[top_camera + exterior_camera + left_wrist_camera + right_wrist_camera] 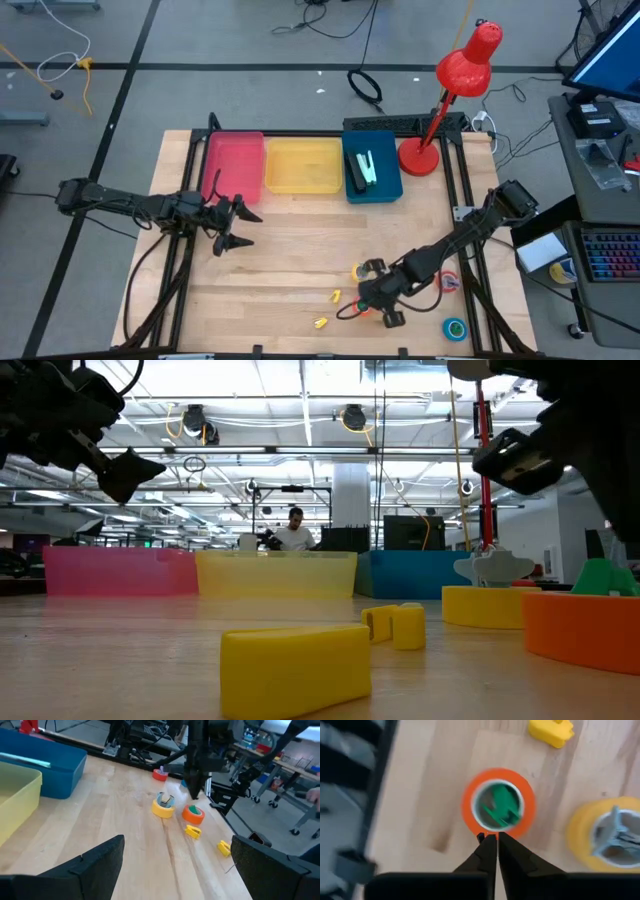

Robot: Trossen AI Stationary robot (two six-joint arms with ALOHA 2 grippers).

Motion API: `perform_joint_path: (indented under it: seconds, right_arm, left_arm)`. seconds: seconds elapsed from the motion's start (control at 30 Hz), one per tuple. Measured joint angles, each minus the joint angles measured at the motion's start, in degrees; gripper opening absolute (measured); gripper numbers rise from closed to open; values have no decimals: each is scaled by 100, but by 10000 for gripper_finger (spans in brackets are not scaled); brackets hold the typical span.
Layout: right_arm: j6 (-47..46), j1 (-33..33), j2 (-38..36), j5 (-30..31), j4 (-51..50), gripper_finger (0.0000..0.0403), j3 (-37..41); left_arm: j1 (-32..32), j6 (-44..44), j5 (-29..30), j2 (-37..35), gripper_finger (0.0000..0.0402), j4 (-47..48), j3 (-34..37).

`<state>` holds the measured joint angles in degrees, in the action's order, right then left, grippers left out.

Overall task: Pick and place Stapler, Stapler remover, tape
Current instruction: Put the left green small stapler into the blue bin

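An orange tape roll (497, 805) with a green core lies flat on the table near its front edge, beside a yellow tape roll (605, 835). A red roll (450, 282) and a blue-teal roll (455, 328) lie further right. My right gripper (492, 839) is shut. It points steeply down just above the orange roll's rim, and in the left wrist view a small gap shows between them. Two yellow stapler removers (335, 296) (320, 322) lie on the wood. The stapler (362, 170) lies in the blue bin (390, 188). My left gripper (175, 870) waits open at the table's left.
Pink (234, 165), yellow (302, 165) and blue bins stand in a row along the far edge. A red desk lamp (455, 90) stands at the back right. A black cable loop (350, 312) lies by the right gripper. A person shows in the room beyond the table.
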<state>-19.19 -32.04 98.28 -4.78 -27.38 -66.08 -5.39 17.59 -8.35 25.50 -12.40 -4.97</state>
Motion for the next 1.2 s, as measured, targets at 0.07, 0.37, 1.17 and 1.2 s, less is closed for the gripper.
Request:
perform_joint_path:
  seconds: [0.07,0.37,1.17,1.2]
  right_arm:
    - [506,46,0,-88,-93,31,0]
    - [2342,141,0,-121,-55,135,0]
    - [3244,211,66,-283,1792,148,756]
    - [3243,211,66,-277,1813,148,767]
  left_arm:
    - [0,147,32,-1,363,-77,0]
    - [0,272,104,-2,363,-426,0]
    - [0,674,104,0,363,-418,0]
    - [0,674,104,-2,363,-418,0]
